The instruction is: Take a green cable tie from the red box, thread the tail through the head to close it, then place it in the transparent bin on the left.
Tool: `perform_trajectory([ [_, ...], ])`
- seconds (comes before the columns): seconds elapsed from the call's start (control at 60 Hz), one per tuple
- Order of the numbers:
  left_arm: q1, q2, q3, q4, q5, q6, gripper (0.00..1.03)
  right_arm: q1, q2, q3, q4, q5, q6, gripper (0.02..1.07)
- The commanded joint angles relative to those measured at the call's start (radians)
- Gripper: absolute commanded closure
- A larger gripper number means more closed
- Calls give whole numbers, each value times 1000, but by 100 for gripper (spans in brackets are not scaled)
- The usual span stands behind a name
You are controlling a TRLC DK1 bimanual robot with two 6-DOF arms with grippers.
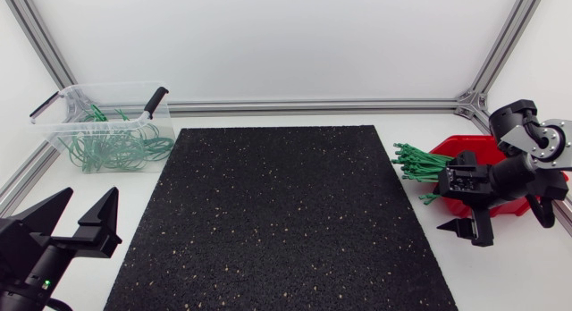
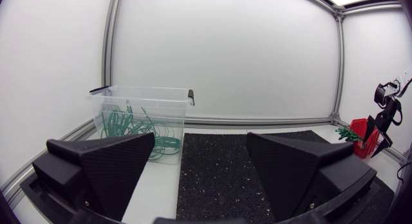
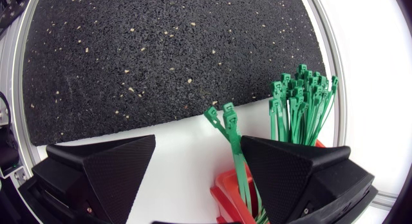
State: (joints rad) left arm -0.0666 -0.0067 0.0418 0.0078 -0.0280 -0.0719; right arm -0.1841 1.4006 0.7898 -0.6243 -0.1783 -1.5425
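Well, a big black mat (image 1: 281,217) lies in the middle of the white table (image 1: 268,117), between the two arms. Off its far left corner stands the clear bin (image 1: 116,88), with a heap of green loops (image 1: 116,146) inside. On the right, just past the mat's edge, sits the red box (image 1: 472,148). A bunch of green cable ties (image 1: 418,162) pokes out of it, with the heads pointing toward the mat. Seen from above, the right arm (image 1: 527,137) hangs over the box and hides much of it. The right claw (image 1: 465,231) is by the near edge of the box. Its two fingers stand wide apart and it holds nothing. The left claw (image 1: 92,197) is at the near left corner of the table, well apart from the bin and the box. Its fingers are spread wide too, and it grips nothing. The right wrist view shows that two ties (image 3: 222,118) stick out apart from the main bunch and rise in the gap between the open fingers. One of them runs close by a finger, but it is hard to tell if they touch. The left wrist view shows the bin from the side, ahead of the left claw, with the loops seen through its wall. It also shows the right arm, small and far off, by the red box across the mat.
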Motion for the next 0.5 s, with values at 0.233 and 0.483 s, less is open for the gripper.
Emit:
perform_trajectory([
  [0.233, 7, 4, -39, -25, -7, -20, 4, 0, -123, -66, -68, 28, -68, 10],
  [0.483, 7, 4, -39, -25, -7, -20, 4, 5, -114, -89, -8, 36, -57, 10],
])
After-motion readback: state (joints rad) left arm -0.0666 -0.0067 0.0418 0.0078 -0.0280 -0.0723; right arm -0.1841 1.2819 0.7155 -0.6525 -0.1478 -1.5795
